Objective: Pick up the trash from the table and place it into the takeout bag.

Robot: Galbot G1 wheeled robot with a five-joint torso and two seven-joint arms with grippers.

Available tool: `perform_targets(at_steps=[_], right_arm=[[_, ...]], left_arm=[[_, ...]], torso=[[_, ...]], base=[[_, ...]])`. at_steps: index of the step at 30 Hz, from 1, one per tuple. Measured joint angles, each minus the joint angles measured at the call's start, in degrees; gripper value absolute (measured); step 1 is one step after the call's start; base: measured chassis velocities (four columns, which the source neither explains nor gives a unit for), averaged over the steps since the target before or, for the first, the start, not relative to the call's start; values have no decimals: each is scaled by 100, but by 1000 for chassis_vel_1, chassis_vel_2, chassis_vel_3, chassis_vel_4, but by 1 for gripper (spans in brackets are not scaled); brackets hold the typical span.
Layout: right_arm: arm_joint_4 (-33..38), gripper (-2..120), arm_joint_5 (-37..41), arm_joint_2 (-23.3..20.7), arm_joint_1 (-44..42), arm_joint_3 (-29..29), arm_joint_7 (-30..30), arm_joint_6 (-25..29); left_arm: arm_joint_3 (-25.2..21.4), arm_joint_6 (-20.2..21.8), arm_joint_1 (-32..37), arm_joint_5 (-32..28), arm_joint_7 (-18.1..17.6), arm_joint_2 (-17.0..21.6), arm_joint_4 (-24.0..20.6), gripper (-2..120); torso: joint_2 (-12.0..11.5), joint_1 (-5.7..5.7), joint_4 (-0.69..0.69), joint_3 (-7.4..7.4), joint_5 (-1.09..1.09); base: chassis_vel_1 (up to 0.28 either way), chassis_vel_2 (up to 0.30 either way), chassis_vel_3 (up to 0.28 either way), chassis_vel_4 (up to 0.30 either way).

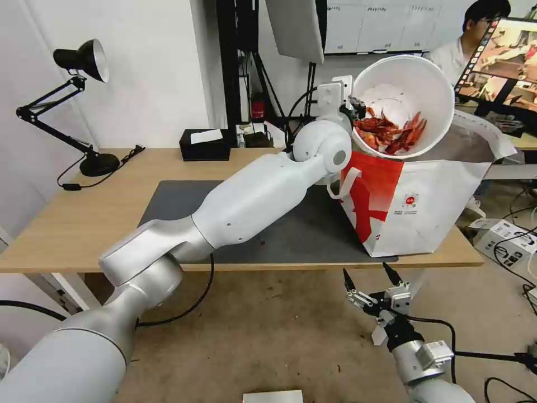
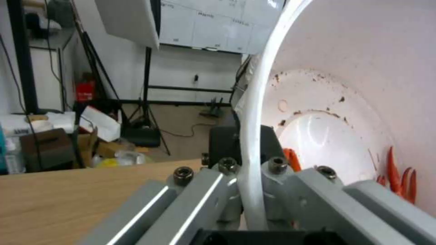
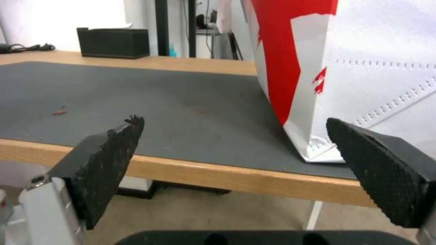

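A: Item 1, the white bowl?
B: Held tipped on its side, right at the open mouth of the takeout bag. Its opening faces the head camera. The red crayfish shells are heaped against the lower wall, near the rim.

A: Item 2, the left gripper?
B: At the bowl's rim, on the side nearest the arm. In the left wrist view its fingers pinch the thin white rim, 1 on each face of the wall. The bowl's speckled inner wall and a few red shells show beyond.

A: Item 3, the takeout bag?
B: Upright on the right end of the table, its base partly on the dark grey mat. Red panel and small round red logo face the robot. 1 white strap handle hangs over the near side. In the right wrist view its bottom corner sits close to the desk's front edge.

A: Item 4, the right gripper?
B: Low, in front of the desk edge and below the bag, holding nothing. Its 2 black pads are spread wide.

A: Other stock on the desk?
B: 1 black tissue box at the back edge. 1 black desk lamp at the left end. A small red scrap lies on the mat.
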Motion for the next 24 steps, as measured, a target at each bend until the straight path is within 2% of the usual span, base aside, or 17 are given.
perform_targets(at_steps=[7, 12, 16, 18, 20, 21, 24], right_arm=[[0, 100, 0, 0, 0, 0, 0, 0], [0, 100, 0, 0, 0, 0, 0, 0], [0, 100, 0, 0, 0, 0, 0, 0], [0, 100, 0, 0, 0, 0, 0, 0], [0, 100, 0, 0, 0, 0, 0, 0], [0, 100, 0, 0, 0, 0, 0, 0], [0, 100, 0, 0, 0, 0, 0, 0]], left_arm=[[137, -90, 75, 199, 108, 111, -53, 0], [352, -122, 167, 310, 688, 426, -458, 0], [373, -33, 129, 125, 839, 513, -551, 0], [372, 7, 110, 69, 852, 513, -543, 4], [367, 186, 93, -122, 856, 511, -565, 15], [367, 186, 93, -122, 856, 511, -565, 15], [371, 275, 92, -302, 864, 513, -656, 28]], torso=[[0, 0, 0, 0, 0], [0, 0, 0, 0, 0], [0, 0, 0, 0, -1], [0, 0, 1, 0, 0], [0, 0, 0, 0, 0], [0, 0, 0, 0, 0], [0, 0, 1, 0, 0]], base=[[0, 0, 0, 0], [0, 0, 0, 0], [0, 0, 0, 0], [0, 0, 0, 0], [0, 0, 0, 0], [0, 0, 0, 0], [0, 0, 0, 0]])
